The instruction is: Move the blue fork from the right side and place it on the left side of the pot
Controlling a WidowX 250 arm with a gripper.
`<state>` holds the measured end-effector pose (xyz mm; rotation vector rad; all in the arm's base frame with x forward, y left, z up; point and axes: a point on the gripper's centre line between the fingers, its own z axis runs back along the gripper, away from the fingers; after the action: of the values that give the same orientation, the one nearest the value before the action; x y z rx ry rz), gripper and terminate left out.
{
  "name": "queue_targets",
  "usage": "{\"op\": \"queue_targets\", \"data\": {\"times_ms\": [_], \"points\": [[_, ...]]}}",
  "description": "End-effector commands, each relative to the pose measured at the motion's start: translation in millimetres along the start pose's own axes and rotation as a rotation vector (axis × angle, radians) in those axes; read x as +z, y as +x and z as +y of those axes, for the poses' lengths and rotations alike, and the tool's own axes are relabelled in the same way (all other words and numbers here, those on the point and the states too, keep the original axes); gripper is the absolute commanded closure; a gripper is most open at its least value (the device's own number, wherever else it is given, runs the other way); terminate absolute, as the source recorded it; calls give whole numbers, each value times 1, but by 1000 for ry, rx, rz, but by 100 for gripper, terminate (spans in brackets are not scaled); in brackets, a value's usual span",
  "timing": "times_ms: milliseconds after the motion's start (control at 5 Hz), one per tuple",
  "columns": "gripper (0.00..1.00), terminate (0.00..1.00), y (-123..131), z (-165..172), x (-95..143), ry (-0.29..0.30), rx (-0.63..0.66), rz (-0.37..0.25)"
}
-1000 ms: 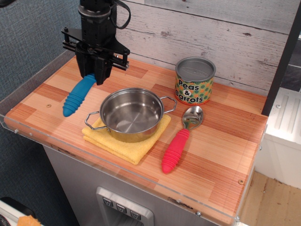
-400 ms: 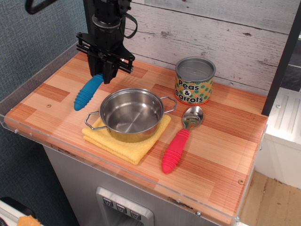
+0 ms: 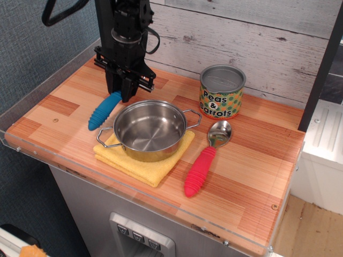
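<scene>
Wooden counter (image 3: 252,160): our gripper (image 3: 124,95) clamps the blue fork (image 3: 104,111) by its upper end, handle slanting down-left, just left of the pot (image 3: 149,130).

Gripper (image 3: 124,95): matt black metal/plastic. Fork (image 3: 104,110) handle under it: ribbed blue plastic, satin. Pot (image 3: 149,129) just right of gripper: polished stainless, mirror-shiny inside, thin wire handles. Cloth (image 3: 143,161) under pot: yellow, soft, fuzzy. Spoon (image 3: 207,152) further right: glossy metal bowl, ribbed red plastic handle. Can (image 3: 222,92) right & behind: dull metal lid, printed paper label. Table (image 3: 252,176): smooth wood-grain laminate w/ clear glossy plastic edge. Wall (image 3: 252,37) behind: rough whitewashed planks.
</scene>
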<state>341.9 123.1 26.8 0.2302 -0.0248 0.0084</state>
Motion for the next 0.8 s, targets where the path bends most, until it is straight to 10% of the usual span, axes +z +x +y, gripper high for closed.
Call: {"op": "queue_targets", "data": {"times_ms": [0, 600], "points": [[100, 0, 1, 7, 13, 3, 6, -45], [100, 0, -6, 3, 1, -8, -5, -20]]}}
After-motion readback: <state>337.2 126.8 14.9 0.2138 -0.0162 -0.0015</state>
